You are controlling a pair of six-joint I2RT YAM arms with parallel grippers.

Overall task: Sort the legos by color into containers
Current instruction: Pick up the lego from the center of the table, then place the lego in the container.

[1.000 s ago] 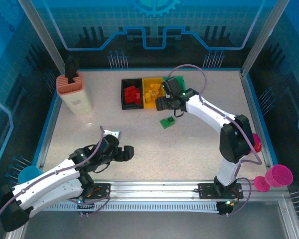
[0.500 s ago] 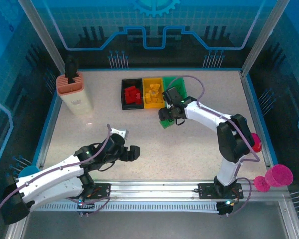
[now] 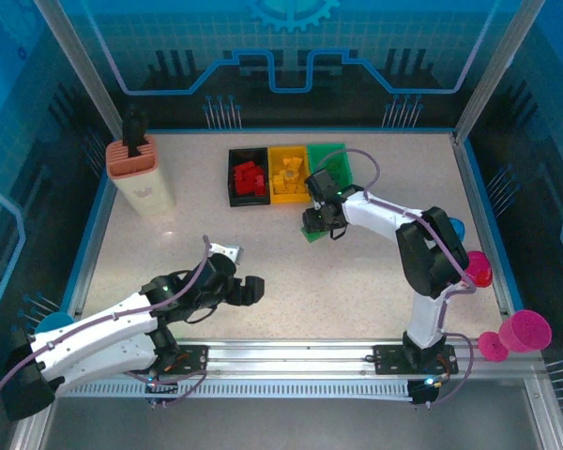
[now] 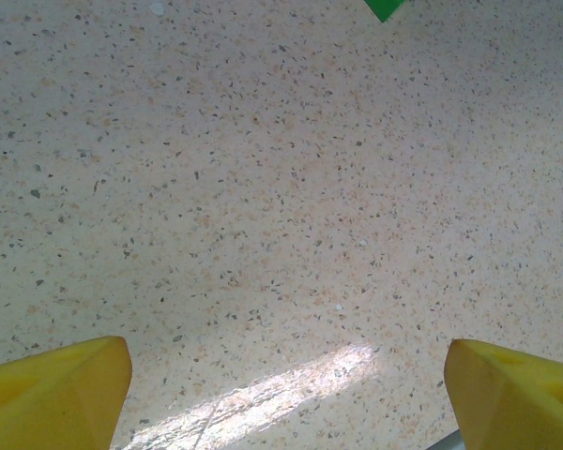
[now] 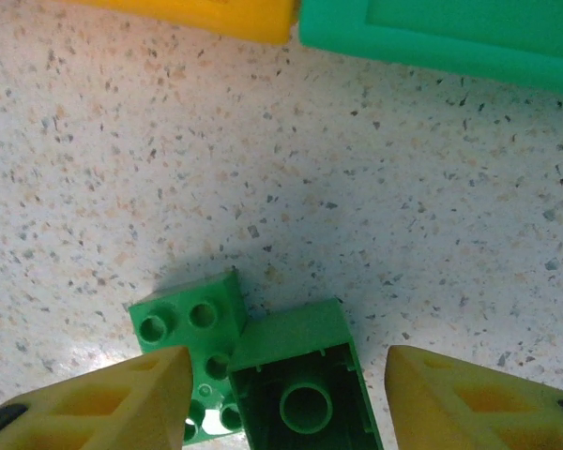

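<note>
Green bricks point(image 5: 296, 380), two touching, lie on the table point(image 5: 432, 197) near the green bin point(image 5: 441, 37) and yellow bin point(image 5: 197, 14), between the right gripper's point(image 5: 286, 375) spread fingers, while the left gripper point(image 4: 286, 375) hangs agape above the table.

**We hold our left gripper spread wide**

We keep our left arm point(image 3: 94, 333) folded at the elbow. At its end the left gripper point(image 3: 249, 289) points to the right, with its yellow fingers point(image 4: 56, 389) set wide apart. Our right arm point(image 3: 380, 211) bends sharply at the elbow behind the right gripper point(image 3: 317, 225), which tips downward with its fingers point(image 5: 122, 398) parted.
</note>
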